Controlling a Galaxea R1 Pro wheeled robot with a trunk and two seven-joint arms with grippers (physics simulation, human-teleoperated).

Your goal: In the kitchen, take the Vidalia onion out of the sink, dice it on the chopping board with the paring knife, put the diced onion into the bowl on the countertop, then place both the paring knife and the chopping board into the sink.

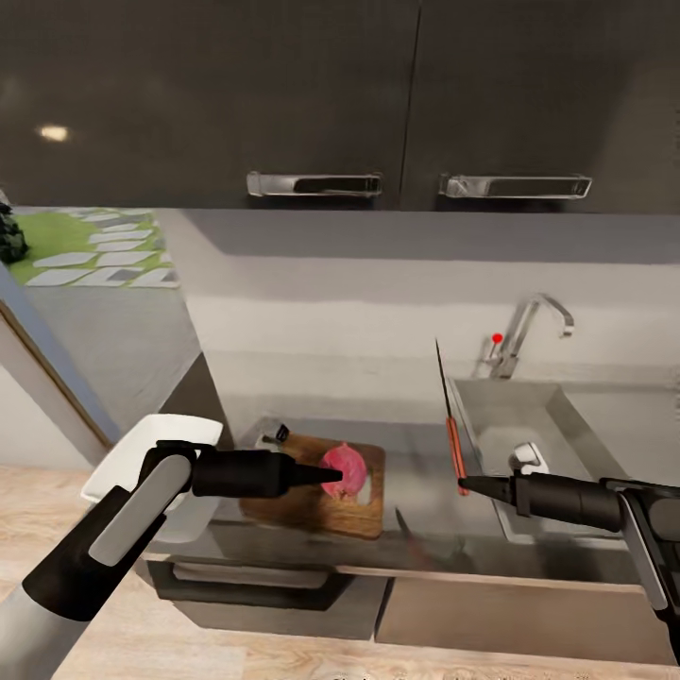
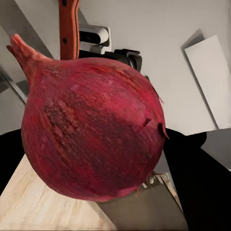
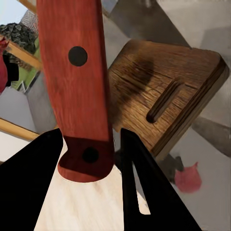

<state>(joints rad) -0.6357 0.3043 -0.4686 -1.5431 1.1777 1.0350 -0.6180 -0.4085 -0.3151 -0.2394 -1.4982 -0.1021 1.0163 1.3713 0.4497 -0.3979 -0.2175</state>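
Gripping the paring knife [image 1: 451, 425] by the butt of its red-orange handle, the right gripper [image 1: 465, 485] has its two dark fingers [image 3: 29, 183] closed against either side of the handle. Knife stands nearly upright, blade tip up, above the countertop [image 1: 425, 529] between the chopping board [image 1: 316, 491] and the sink [image 1: 529, 425].

Left gripper [image 1: 332, 475] reaches in over the board; its fingertips meet the Vidalia onion [image 1: 346, 469]. In the left wrist view the onion [image 2: 91, 130] sits right at the lens, and I cannot tell how far the fingers are parted or whether they clamp it. Onion is over the board's right part; contact with the wood not resolvable.

Bowl [image 1: 142, 453] lies at the counter's left end, just beside the board, partly behind the left arm.

Open room: bare counter strip between board and sink, under the knife. Board's near edge lies close to the counter's front edge. Faucet [image 1: 534, 331] stands behind the basin.
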